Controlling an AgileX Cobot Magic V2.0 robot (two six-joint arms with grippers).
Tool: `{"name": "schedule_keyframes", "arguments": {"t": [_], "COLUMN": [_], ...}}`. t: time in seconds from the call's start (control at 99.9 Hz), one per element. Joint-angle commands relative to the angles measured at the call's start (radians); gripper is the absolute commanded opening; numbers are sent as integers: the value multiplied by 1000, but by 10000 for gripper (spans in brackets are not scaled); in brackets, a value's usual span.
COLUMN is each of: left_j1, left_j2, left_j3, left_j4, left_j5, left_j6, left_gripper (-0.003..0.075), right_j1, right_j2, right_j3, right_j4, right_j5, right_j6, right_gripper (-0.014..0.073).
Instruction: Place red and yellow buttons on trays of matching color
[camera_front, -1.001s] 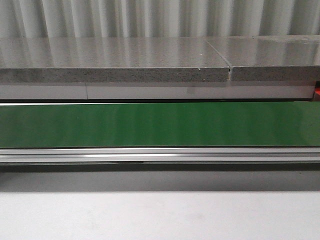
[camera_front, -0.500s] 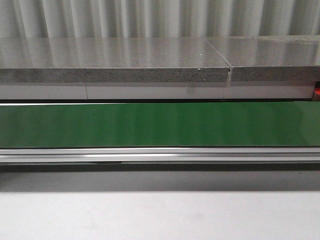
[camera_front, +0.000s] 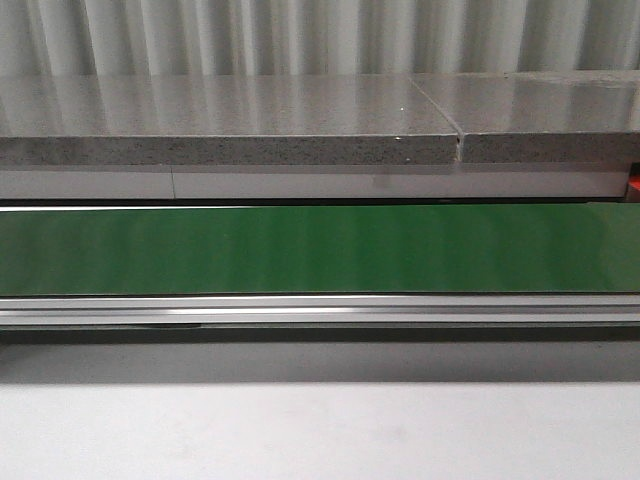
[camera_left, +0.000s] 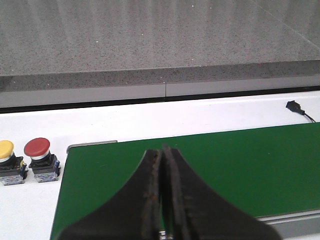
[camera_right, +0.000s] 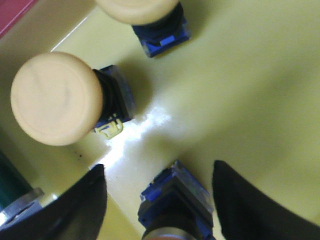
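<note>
1. We start with the right gripper (camera_right: 159, 200): its two dark fingers (camera_right: 75, 210) stand wide apart, and a button with a blue base (camera_right: 175, 202) sits between them on the yellow tray (camera_right: 250, 100). Neither finger visibly touches that base; there's tray showing on both sides of it.

2. We go to the left gripper (camera_left: 162, 200): its fingers are pressed together along a thin seam, nothing between them, and they hang over the green belt (camera_left: 225, 165).

3. We can read no writing, brand or label in any view; the button bases are too blurred or too small to make out any marking.

4. On the right wrist camera we have two more yellow buttons on that tray. One big-capped button (camera_right: 57, 98) stands upright, its cap facing the camera, with a small yellow clip at its base. The other (camera_right: 145, 15) is cut off by the frame edge, its blue base showing just beneath the cap.

5. We catch a sliver of red (camera_right: 15, 12) in the corner beyond the yellow tray's edge; we can't tell what it is from this little.

6. On the left wrist camera, two buttons stand upright on the white surface (camera_left: 200, 112) just off the end of the belt: a red one (camera_left: 42, 159) and a yellow one (camera_left: 10, 162), side by side, well clear of the closed fingers.

7. In the front view we see only the green belt (camera_front: 320, 250), bare, with a metal rail (camera_front: 320, 312) along its near edge and a grey stone counter (camera_front: 230, 120) behind. No arm shows here.
</note>
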Motion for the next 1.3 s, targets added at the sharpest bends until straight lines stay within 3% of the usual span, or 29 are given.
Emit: {"name": "schedule_keyframes", "arguments": {"t": [0.0, 0.3, 0.56, 1.071, 1.191, 1.291], "left_j1": [-8, -8, -8, -8, -8, -8], "left_j2": [2, 2, 2, 2, 2, 2], "left_j3": [-26, -26, -26, -26, -26, -26], "left_j4": [-9, -9, -9, -9, -9, -9], "left_j5": [-68, -68, -68, -68, -68, -68], "left_j6": [-4, -4, -4, -4, -4, -4], "left_gripper": [-20, -20, -20, -20, -20, -20], "right_j1": [-6, -6, 24, 501, 547, 558], "right_j2": [-27, -94, -284, -630, -694, -740], "right_j3": [-25, -91, -110, -78, -37, -15], "right_j4": [15, 26, 71, 73, 72, 71], "right_j5": [-21, 49, 52, 29, 33, 48], "right_j6": [-1, -1, -4, -133, -137, -159], "right_gripper": [600, 605, 604, 600, 545, 437]}}
